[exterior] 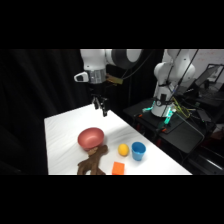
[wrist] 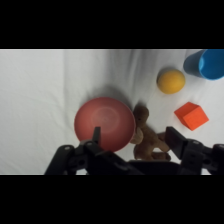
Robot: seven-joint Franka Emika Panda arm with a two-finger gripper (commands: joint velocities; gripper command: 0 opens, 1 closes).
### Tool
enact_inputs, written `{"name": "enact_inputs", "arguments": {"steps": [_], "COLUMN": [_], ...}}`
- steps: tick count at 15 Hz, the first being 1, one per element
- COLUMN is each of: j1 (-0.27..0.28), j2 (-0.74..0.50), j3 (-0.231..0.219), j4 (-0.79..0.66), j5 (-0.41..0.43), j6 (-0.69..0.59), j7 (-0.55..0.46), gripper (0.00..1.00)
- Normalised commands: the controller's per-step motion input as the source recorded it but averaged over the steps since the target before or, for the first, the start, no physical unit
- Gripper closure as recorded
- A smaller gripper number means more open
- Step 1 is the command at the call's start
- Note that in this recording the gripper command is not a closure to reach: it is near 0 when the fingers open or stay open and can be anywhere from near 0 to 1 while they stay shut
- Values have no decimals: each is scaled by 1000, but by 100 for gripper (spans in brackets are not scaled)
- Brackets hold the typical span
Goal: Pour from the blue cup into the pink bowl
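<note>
Nearest us: brown toy (exterior: 92, 161) and orange block (exterior: 118, 168). Behind, we list pink bowl (exterior: 91, 137), yellow ball (exterior: 123, 149), blue cup (exterior: 138, 150) at the right. Our gripper (exterior: 101, 106) hangs above the table (exterior: 60, 135), fingers (wrist: 96, 134) spread, empty.

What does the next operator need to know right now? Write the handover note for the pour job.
Gripper: open and empty, raised over the far part of the table, holding nothing.
Blue cup: upright on the table near the right edge, untouched, next to the yellow ball.
Pink bowl: on the table below and in front of the gripper, with the brown toy against its near side. The orange block lies in front of the ball.
Done: nothing yet; the cup has not been grasped.
Left: move to the cup, grasp it, carry it over the bowl, tip it.
</note>
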Motion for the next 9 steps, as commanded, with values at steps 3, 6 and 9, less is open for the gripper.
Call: {"name": "enact_inputs", "arguments": {"steps": [3, 6, 9], "j1": [13, 124, 172], "j2": [-70, -253, -397], "j3": [48, 129, 179], "j4": [-33, -168, -294], "j5": [-1, -32, 108], "j6": [-25, -38, -16], "j7": [59, 259, 218], "gripper": [0, 0, 0]}}
